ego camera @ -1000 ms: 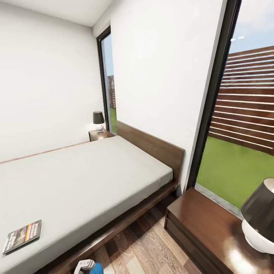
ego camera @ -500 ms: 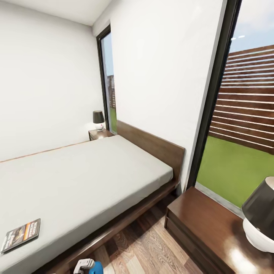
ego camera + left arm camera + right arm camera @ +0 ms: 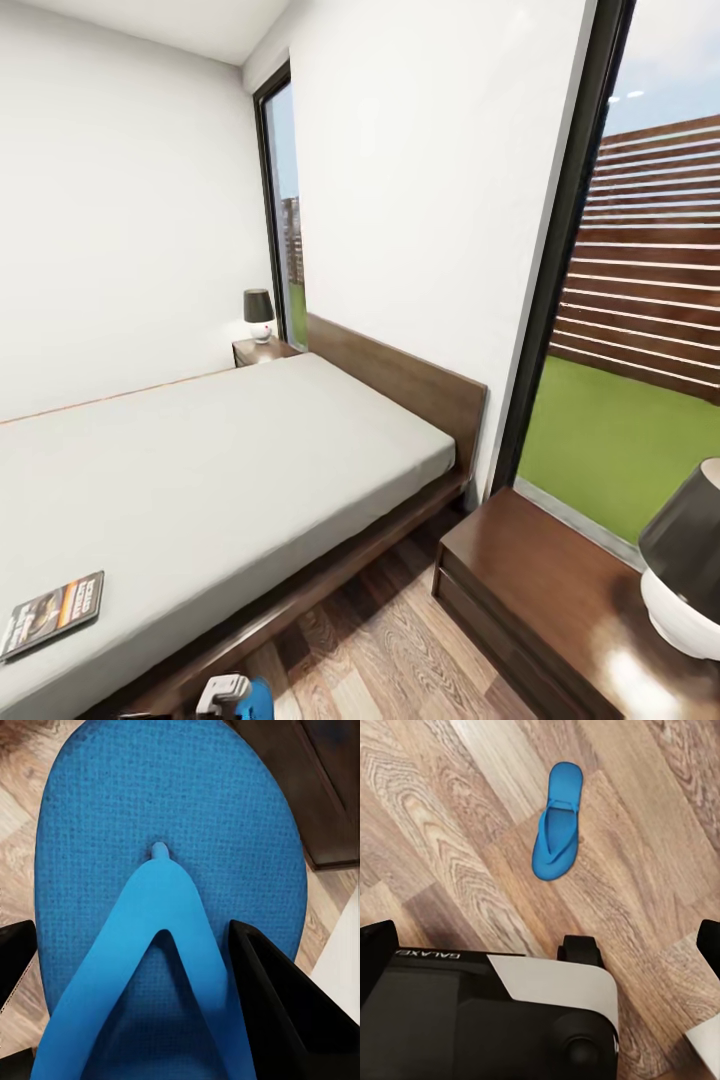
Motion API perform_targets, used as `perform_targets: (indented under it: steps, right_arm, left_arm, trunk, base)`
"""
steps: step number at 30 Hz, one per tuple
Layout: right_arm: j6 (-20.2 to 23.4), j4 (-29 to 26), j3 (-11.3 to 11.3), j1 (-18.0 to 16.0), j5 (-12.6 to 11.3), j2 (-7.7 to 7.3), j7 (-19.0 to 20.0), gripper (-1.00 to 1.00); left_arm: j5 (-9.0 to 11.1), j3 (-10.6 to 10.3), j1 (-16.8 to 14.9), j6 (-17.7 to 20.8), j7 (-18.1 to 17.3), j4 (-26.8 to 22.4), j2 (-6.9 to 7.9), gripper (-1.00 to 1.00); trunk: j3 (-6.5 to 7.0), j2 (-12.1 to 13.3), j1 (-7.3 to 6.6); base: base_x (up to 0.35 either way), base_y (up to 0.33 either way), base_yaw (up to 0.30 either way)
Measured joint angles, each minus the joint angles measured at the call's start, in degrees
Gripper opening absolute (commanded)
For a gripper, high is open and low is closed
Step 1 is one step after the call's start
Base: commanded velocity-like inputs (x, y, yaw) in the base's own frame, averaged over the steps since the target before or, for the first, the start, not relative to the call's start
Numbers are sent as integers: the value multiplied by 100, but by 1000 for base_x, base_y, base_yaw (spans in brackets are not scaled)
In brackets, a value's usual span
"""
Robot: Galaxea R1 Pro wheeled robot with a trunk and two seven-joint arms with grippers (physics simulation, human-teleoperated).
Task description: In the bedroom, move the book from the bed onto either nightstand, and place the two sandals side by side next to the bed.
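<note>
Lying flat near the foot corner of the large grey-mattressed bed [image 3: 220, 470] with its brown wood frame is the thin dark paperback book [image 3: 52, 613] with an orange band. A glossy reddish-brown nightstand [image 3: 545, 590] stands just beside the headboard, a dark-shaded white lamp [image 3: 688, 570] on it. The left gripper [image 3: 127, 1005] has its black fingers [image 3: 277, 1005] either side of a bright blue flip-flop sandal [image 3: 169, 855], apparently pinching it. The other blue sandal [image 3: 556, 821] lies alone on the wood-plank floor [image 3: 450, 847]. The right gripper [image 3: 540, 945] is spread wide.
</note>
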Motion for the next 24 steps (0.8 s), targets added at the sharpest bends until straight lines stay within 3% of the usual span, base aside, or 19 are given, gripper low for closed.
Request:
perform_targets:
  steps: [17, 24]
  right_arm:
    - [-1, -7, 103, 0, -13, 10, 0, 100]
    - [-1, -8, 159, 0, -16, 11, 0, 100]
  left_arm:
    - [-59, -50, 3, 127, 321, -394, -10, -100]
    - [-71, -55, 6, 352, 514, -597, -14, -100]
  trunk:
    - [-306, -682, 373]
    - [-431, -963, 527]
  base:
    - [0, 0, 0]
    - [0, 0, 0]
